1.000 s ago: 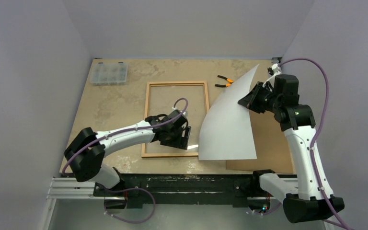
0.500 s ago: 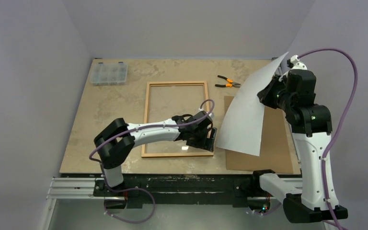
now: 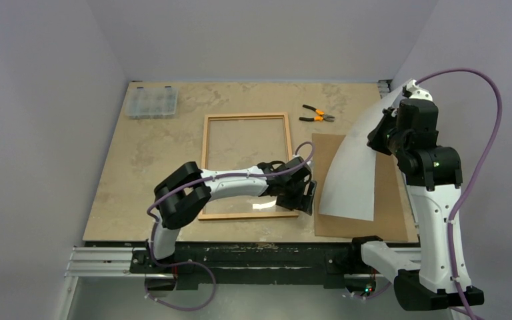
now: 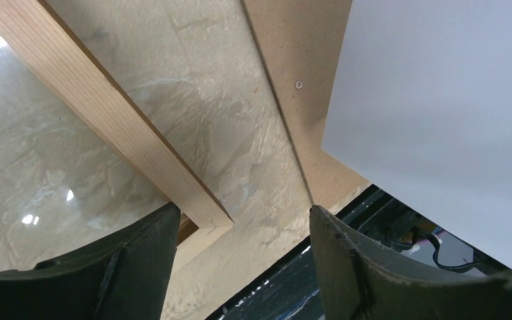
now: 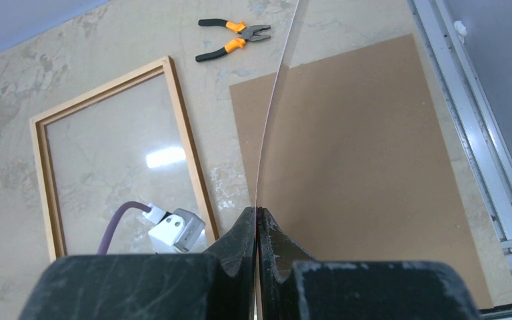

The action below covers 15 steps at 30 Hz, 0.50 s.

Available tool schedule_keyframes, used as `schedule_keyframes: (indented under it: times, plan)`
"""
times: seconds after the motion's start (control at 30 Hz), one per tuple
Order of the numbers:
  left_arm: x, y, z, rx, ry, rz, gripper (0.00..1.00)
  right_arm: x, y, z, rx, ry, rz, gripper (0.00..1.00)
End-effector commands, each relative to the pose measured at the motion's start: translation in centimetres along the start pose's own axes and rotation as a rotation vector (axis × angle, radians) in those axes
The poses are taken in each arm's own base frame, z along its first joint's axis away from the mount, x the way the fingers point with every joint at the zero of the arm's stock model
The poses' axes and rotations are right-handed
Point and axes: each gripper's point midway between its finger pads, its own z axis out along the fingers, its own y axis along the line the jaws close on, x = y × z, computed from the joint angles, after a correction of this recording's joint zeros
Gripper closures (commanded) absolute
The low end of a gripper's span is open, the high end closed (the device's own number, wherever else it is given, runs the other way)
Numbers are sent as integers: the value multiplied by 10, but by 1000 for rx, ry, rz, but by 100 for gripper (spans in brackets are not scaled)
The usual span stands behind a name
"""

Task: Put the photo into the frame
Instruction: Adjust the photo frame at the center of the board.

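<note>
While right pincer (image 5: 258, 215) clamps photo (image 3: 353, 173), print side hidden | left pincer (image 4: 243, 221) apart by frame (image 4: 107, 115) corner

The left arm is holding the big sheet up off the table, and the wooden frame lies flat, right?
Not the left: the right gripper pinches the photo, as the right wrist view shows. The frame does lie flat.

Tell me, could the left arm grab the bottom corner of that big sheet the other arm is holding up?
Probably yes. The left fingers are open beside the frame's near corner, and the photo's lower corner is just to their right with nothing between.
</note>
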Motion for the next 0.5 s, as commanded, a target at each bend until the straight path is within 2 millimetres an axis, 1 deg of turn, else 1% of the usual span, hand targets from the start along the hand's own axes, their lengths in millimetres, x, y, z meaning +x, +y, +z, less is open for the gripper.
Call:
schedule_keyframes:
  times: [0.0,0.1,0.3,0.47]
  plan:
    - [0,-31,5,89,6,20,32,-9,-5,-7,20,-47,-10,100]
    - [6,-44,6,111,20,46,34,-7,-6,-5,21,-43,-11,100]
    - [21,-62,6,130,52,94,38,-4,-5,1,17,-33,-11,100]
    - [28,-69,0,134,57,122,39,-2,-2,3,5,-25,-12,100]
